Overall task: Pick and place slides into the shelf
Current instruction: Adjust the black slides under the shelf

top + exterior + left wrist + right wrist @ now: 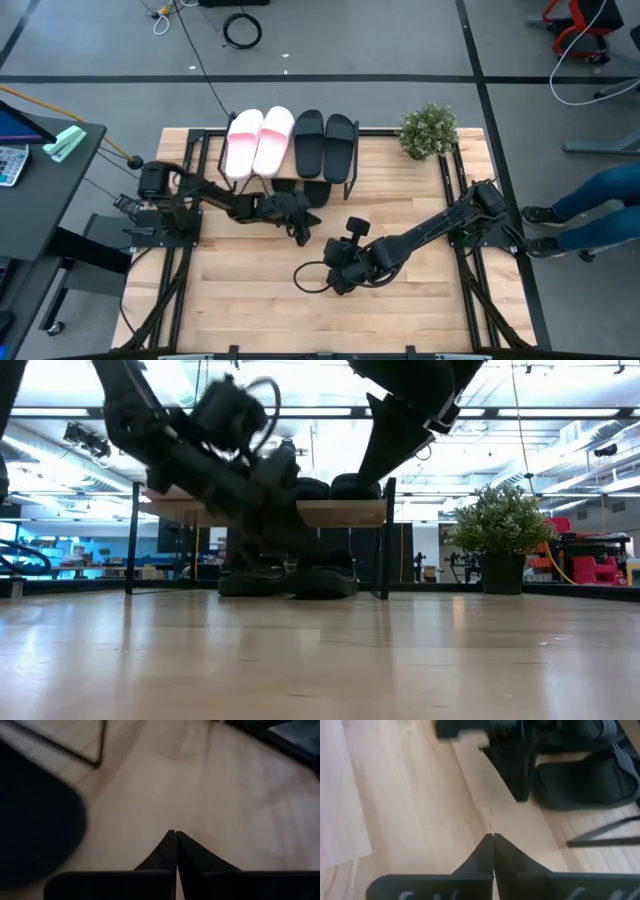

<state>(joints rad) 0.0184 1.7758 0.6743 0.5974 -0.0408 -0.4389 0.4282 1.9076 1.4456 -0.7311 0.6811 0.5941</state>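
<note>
Left claw (175,837) and right claw (493,839), both pressed together and empty, hover before the shelf (350,188) holding slides (258,140).

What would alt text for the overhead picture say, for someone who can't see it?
Seen from above, a small shelf at the table's far edge carries two pink slides and two black slides side by side. Two dark robot arms reach inward, the left gripper just in front of the shelf, the right gripper nearer mid-table, both shut and empty. A potted plant sits to the shelf's right.
</note>
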